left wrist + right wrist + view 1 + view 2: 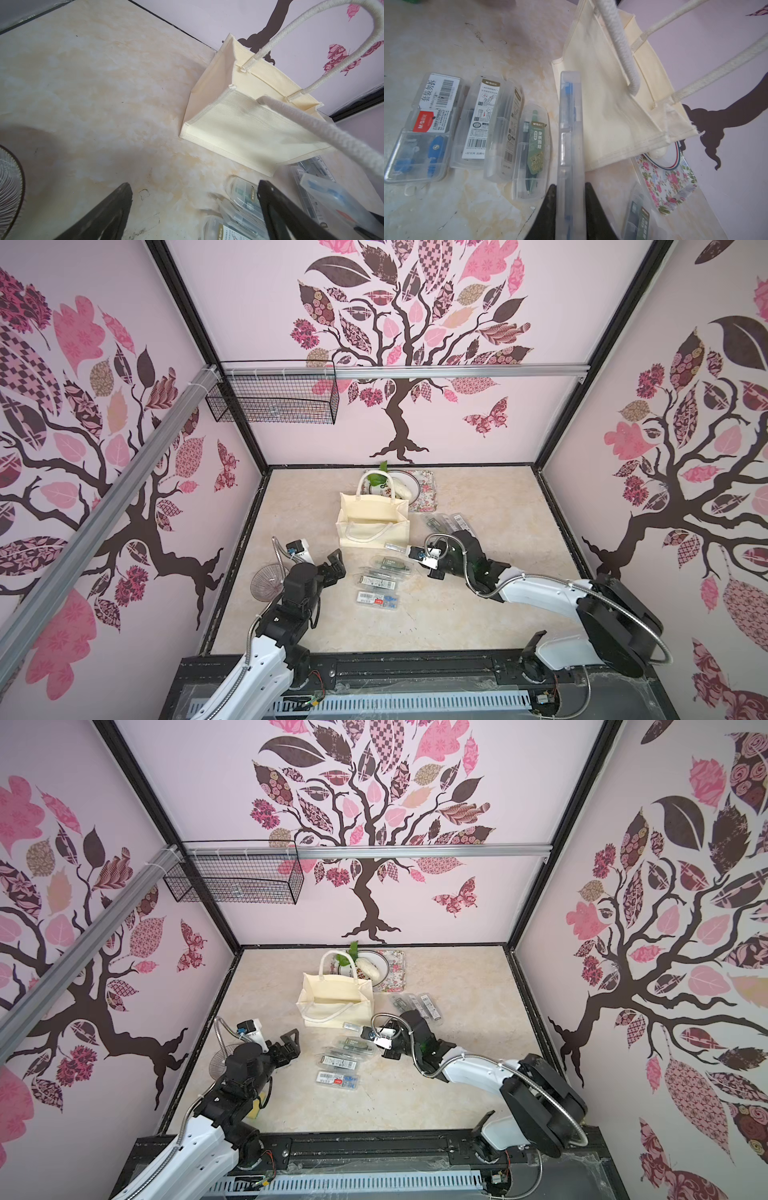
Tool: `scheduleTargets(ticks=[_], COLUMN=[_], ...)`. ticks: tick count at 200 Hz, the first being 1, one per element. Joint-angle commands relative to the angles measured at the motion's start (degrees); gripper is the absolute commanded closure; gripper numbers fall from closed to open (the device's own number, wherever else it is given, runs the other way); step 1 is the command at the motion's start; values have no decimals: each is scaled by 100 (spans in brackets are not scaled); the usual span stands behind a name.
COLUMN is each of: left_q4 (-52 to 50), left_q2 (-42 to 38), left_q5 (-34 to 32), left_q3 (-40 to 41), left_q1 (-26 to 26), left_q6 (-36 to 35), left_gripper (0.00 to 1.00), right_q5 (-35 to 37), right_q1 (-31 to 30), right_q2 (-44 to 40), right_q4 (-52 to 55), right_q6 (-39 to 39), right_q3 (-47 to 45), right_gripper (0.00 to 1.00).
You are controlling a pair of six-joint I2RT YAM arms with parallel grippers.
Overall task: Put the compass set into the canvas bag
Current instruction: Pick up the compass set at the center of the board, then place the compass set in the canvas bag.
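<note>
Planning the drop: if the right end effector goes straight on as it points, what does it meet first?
Probably the canvas bag: the clear case held in the right end effector leads, aimed at the bag's outer wall, not its opening. Depth is unclear.

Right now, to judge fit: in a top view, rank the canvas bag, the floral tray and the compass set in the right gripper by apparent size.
1. canvas bag
2. floral tray, partly hidden behind the bag
3. compass set, clearly smallest
</note>
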State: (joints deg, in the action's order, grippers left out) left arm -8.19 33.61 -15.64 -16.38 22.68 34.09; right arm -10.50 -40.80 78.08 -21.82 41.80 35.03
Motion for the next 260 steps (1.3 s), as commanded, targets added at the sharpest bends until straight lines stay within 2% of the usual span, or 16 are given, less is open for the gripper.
scheduleTargets(ticks=[1, 22, 42, 70, 123, 173, 217, 241, 260], left_q4=[199, 222, 221, 228, 220, 223, 226, 211, 191], left_q2=[23, 47, 74, 70, 34, 20, -7, -28, -42], left_q5=[-8, -1, 8, 15, 48, 88, 70, 39, 9], left_q3=[-154, -172, -198, -195, -181, -91, -44, -49, -50], left_q1=[18, 21, 17, 22, 18, 15, 17, 17, 18], left_q6=[-36, -40, -51, -13, 28, 111, 149, 114, 94], left_gripper=[3, 3, 3, 3, 3, 3, 3, 3, 3], right_q5=[234, 146, 6, -163, -1064, -1896, -2302, -2321, -2072], right_q1=[152, 349, 497, 594, 704, 700, 688, 661, 661], right_q2=[-557, -741, -563, -39, 1288, 2179, 2778, 3061, 3197], right_q4=[500, 657, 837, 699, 645, 89, -180, -96, 218], right_q6=[-111, -119, -87, 6, -32, -509, -845, -830, -693], right_q3=[167, 453, 943, 1512, 2785, 3240, 3557, 3715, 3783], right_gripper=[93, 93, 92, 92, 93, 93, 93, 93, 93])
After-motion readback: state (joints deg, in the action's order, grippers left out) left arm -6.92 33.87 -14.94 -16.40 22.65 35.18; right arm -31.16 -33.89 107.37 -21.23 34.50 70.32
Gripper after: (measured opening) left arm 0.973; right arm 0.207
